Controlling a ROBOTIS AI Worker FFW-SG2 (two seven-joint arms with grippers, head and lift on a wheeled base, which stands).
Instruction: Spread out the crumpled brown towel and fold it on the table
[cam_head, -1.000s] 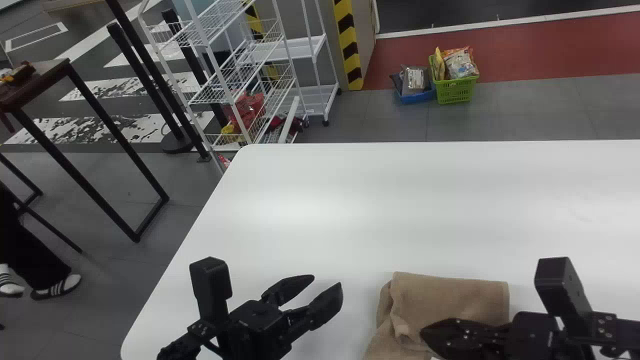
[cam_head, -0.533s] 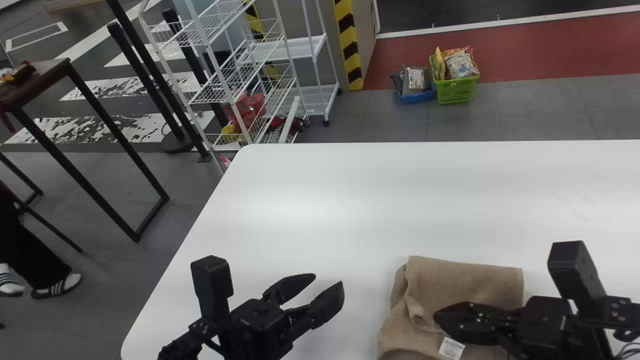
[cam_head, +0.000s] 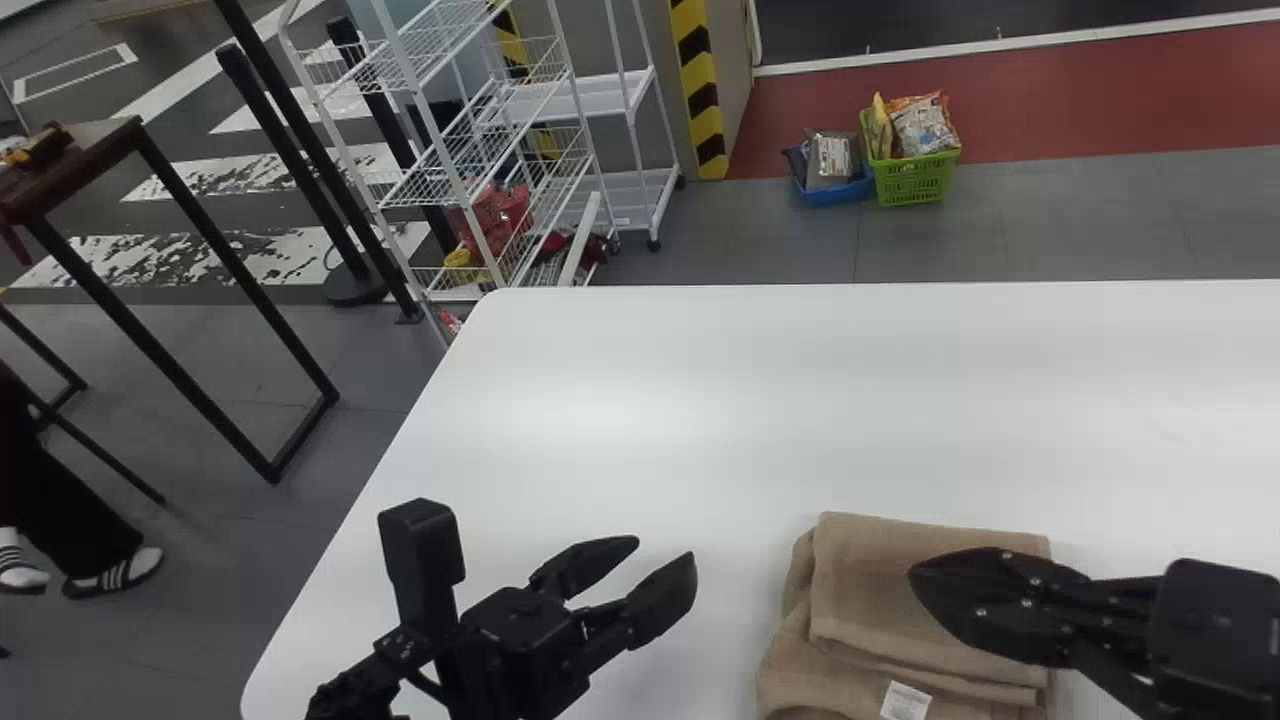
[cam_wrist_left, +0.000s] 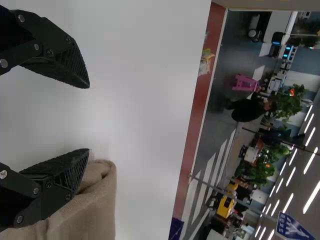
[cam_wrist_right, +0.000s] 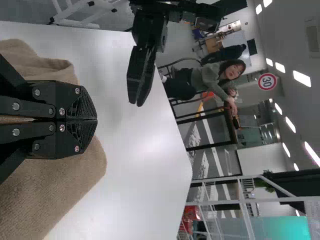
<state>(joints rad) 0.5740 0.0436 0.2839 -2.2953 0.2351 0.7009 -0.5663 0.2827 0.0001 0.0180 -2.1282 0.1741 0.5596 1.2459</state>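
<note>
The towel (cam_head: 870, 565) lies in nubby, round-edged layers on the smooth white tabletop (cam_head: 600, 430), a pale tag (cam_head: 905, 702) on its near part. Over the towel, hiding some cloth, is the right gripper (cam_head: 914, 574), jaws pressed together, tips empty. Left of the towel, the left gripper (cam_head: 667, 547) has its jaws wide apart, holding nothing. Well beyond the towel sits a latticed green basket (cam_head: 915, 182).

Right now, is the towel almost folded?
Mostly, it seems. The towel already lies in folded layers. The right gripper is shut over it, pinching nothing I can make out; the left gripper is open. Perhaps left: tidying the lower layer poking out.
</note>
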